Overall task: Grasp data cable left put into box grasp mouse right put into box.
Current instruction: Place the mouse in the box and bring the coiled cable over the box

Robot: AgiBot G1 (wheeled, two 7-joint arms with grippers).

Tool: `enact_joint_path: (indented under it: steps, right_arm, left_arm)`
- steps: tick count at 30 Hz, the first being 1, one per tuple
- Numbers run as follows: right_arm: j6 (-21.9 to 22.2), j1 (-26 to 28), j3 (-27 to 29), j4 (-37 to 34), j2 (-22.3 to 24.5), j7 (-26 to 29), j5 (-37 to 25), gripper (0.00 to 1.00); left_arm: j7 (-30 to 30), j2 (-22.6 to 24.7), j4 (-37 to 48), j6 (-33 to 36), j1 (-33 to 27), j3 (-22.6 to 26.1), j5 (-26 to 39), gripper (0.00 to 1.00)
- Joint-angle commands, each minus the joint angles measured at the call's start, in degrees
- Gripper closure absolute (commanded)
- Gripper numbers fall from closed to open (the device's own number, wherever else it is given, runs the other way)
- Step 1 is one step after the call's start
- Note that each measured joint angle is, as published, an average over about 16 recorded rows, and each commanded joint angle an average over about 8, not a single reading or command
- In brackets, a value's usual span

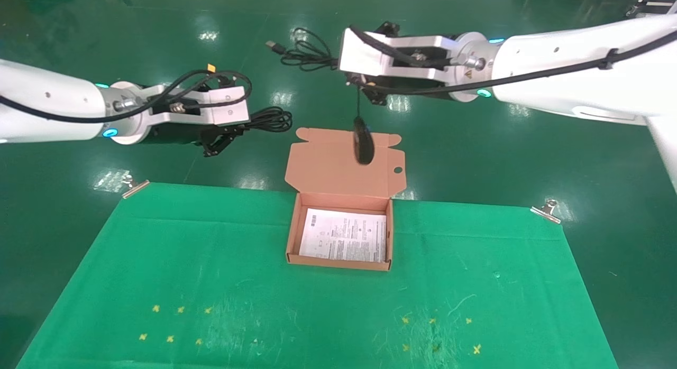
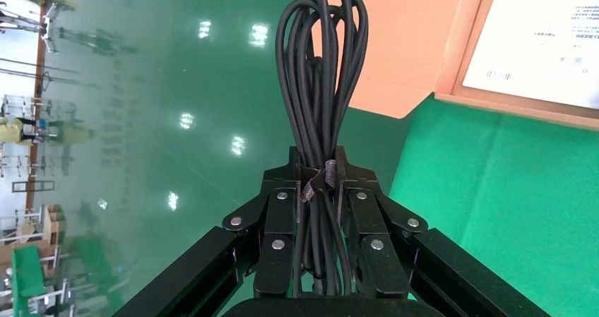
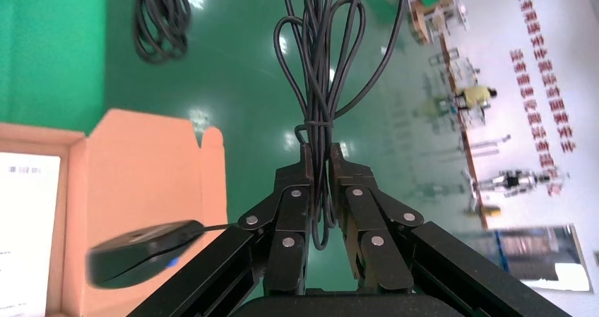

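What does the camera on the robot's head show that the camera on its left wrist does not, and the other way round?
Only the head view shows the right gripper holding the mouse by its bunched cord, the mouse dangling in front of the raised lid of the box, plus the whole green cloth. Only the left wrist view shows the left gripper closed on the data cable at its strap. Both show the box with its white sheet.
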Motion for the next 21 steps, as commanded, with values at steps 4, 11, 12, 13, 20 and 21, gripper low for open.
enact_joint_path:
  steps: [4,11,12,13,20,21]
  right_arm:
    - [-0.34,0.57,0.26,-2.44,-1.38,-3.55,2.13,1.00]
    - [0.25,-0.25,-0.07,-4.27,-3.88,-4.92,2.88,1.00]
    - [0.42,-0.39,-0.16,-4.76,-4.25,-5.18,2.88,1.00]
    - [0.60,-0.52,-0.25,-5.34,-4.62,-5.48,2.88,1.00]
    - [1.08,-1.94,-1.00,-10.03,-6.76,-7.71,3.37,1.00]
    - [1.09,-2.22,-1.16,-10.60,-7.00,-7.96,3.49,1.00]
  left_arm:
    - [-0.44,0.15,-0.21,-0.38,-0.35,0.00,0.65,1.00]
    - [-0.98,-0.94,0.12,-0.21,0.31,0.12,1.37,1.00]
    - [-1.16,-1.15,0.21,-0.13,0.41,0.19,1.65,1.00]
    - [-1.37,-1.36,0.28,-0.01,0.49,0.28,1.97,1.00]
    - [-3.53,-2.87,-0.29,1.75,1.15,1.19,4.52,1.00]
    - [-3.90,-3.09,-0.54,2.08,1.28,1.34,4.91,1.00]
